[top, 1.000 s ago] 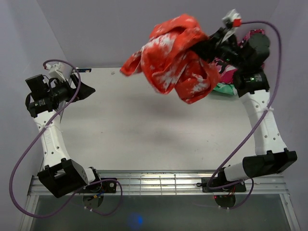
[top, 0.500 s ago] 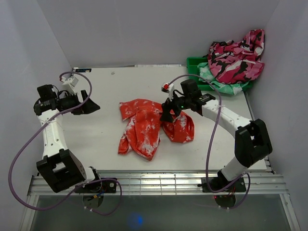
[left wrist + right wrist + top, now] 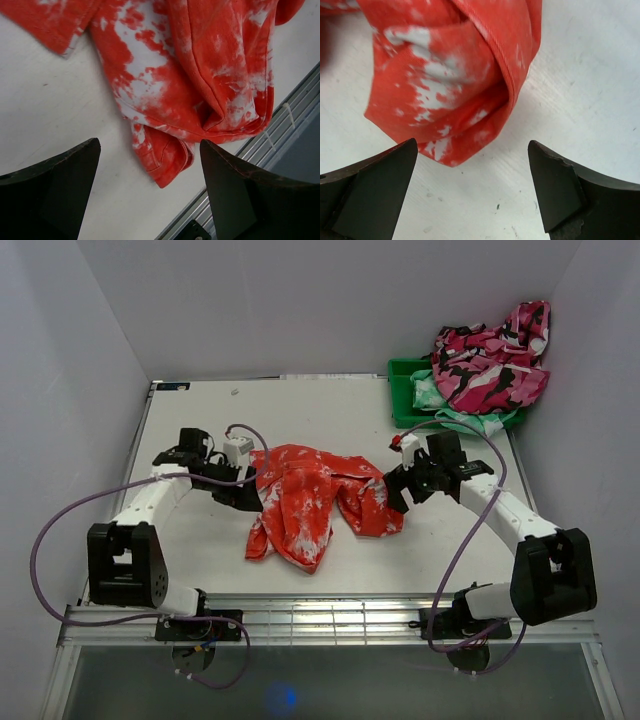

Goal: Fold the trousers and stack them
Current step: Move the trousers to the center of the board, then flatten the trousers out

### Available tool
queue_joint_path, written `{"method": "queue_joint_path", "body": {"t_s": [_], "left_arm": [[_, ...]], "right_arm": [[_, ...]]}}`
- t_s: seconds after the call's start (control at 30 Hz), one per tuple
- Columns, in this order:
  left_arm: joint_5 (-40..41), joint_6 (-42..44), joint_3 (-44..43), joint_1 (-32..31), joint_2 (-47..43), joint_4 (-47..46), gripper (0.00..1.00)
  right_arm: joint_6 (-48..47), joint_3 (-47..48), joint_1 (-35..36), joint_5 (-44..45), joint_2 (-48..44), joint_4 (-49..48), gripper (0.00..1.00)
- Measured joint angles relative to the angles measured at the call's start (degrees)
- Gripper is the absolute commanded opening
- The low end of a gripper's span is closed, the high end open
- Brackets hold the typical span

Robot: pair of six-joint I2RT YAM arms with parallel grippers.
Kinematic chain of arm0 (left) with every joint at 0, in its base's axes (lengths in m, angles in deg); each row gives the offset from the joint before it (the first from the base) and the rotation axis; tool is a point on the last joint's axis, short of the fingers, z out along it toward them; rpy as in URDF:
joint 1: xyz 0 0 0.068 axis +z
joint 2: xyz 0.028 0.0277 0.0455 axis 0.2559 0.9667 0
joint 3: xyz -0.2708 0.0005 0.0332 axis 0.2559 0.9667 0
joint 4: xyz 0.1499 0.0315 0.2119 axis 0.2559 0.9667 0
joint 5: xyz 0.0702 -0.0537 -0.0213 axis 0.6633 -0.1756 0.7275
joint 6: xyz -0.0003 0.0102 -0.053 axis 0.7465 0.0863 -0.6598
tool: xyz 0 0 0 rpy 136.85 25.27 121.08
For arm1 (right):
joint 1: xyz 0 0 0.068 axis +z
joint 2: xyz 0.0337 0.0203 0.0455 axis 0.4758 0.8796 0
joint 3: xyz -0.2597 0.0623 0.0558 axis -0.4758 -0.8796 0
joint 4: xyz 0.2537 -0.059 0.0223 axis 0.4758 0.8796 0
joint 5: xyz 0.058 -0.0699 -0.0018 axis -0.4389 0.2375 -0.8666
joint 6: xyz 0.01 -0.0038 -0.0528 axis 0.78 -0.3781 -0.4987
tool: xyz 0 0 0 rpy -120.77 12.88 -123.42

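Note:
The trousers lie crumpled in a heap in the middle of the table, bright red-orange with white splotches. My left gripper is open at the heap's left edge; in the left wrist view its fingers straddle a folded corner of the trousers without holding it. My right gripper is open just off the heap's right edge. In the right wrist view bare table lies between its fingers, and the nearest fold of the trousers sits just ahead of them.
A green bin stands at the back right, with a pink, black and white camouflage garment and a mint-green garment piled on it. The metal rail runs along the table's front edge, close to the heap's near end.
The right gripper brought the trousers down from high in the air onto the table, opened and drew back to the right. The left arm swung in from the far left to the heap.

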Motion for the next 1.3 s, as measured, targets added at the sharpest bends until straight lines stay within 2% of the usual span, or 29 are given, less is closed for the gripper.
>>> {"method": "queue_joint_path", "body": {"t_s": [0.2,0.33,0.5,0.63,0.77,0.87,0.9,0.97,1.0,1.03,1.1,1.2,1.3], "left_arm": [[1.22,-3.34,4.87,-7.52,3.63,-4.0,0.87],[0.24,-6.16,4.52,-8.79,2.8,-6.99,0.87],[-1.31,-9.51,-1.81,-10.08,3.45,-10.43,0.85],[-1.18,-12.07,-7.1,-12.04,7.13,-14.23,0.81],[-0.24,-14.43,-9.62,-13.51,13.31,-16.61,0.76],[0.13,-15.61,-10.12,-14.51,16.96,-16.96,0.63],[0.26,-15.8,-10.21,-14.71,17.51,-16.92,0.51],[0.7,-16.5,-10.58,-15.26,18.03,-16.79,0.39],[0.81,-16.61,-10.88,-15.41,17.99,-16.57,0.25],[0.85,-17.0,-11.23,-15.54,17.9,-16.41,0.17],[1.03,-17.2,-12.26,-15.72,17.62,-16.02,0.0],[1.84,-17.49,-13.33,-15.1,15.63,-15.02,0.0],[2.64,-18.18,-15.45,-11.54,11.85,-13.09,0.0]], "right_arm": [[1.36,-5.33,-0.79,2.8,2.54,0.44,1.0],[2.99,-6.47,-1.7,3.21,6.01,-0.68,0.88],[4.61,-5.25,-3.67,2.82,10.12,-3.41,0.78],[5.4,-3.21,-5.11,1.97,12.74,-4.26,0.66],[5.75,-1.49,-5.88,0.87,14.21,-4.02,0.58],[5.81,-0.04,-6.12,-0.37,14.64,-4.04,0.46],[5.84,0.31,-6.12,-0.76,14.64,-4.04,0.42],[5.75,0.81,-6.14,-1.49,14.67,-4.04,0.28],[5.84,1.03,-6.19,-1.95,14.67,-4.07,0.22],[5.92,1.25,-6.23,-2.34,14.67,-3.96,0.09],[5.95,1.7,-6.43,-3.04,14.64,-3.8,0.08],[6.14,2.49,-7.19,-3.48,14.34,-3.61,0.08],[6.05,3.28,-8.5,-3.56,12.48,-3.41,0.08]]}}
